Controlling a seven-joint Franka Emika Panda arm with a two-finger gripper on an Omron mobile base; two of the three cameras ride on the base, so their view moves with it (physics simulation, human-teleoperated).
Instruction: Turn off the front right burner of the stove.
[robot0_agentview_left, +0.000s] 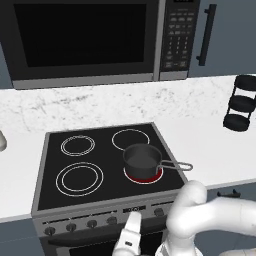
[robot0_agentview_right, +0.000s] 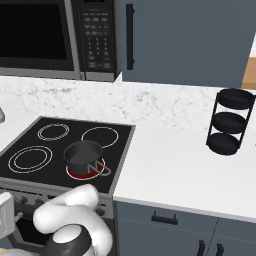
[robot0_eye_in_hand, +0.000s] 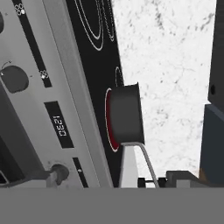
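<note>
Gripper (robot0_agentview_left: 131, 225), opening impossible to tell, hovers before the stove (robot0_agentview_left: 70, 176) panel, below the red-glowing front right burner (robot0_agentview_left: 143, 174).

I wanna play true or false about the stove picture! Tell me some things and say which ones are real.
1. The front right burner glows red. True.
2. A dark pot sits on that burner. True.
3. The pot is on the front left ring. False: the front left ring is bare; the pot is on the front right one.
4. The stove has a microwave above it. True.
5. The black three-tier rack stands on the cooktop. False: it stands on the white counter to the right of the stove.
</note>
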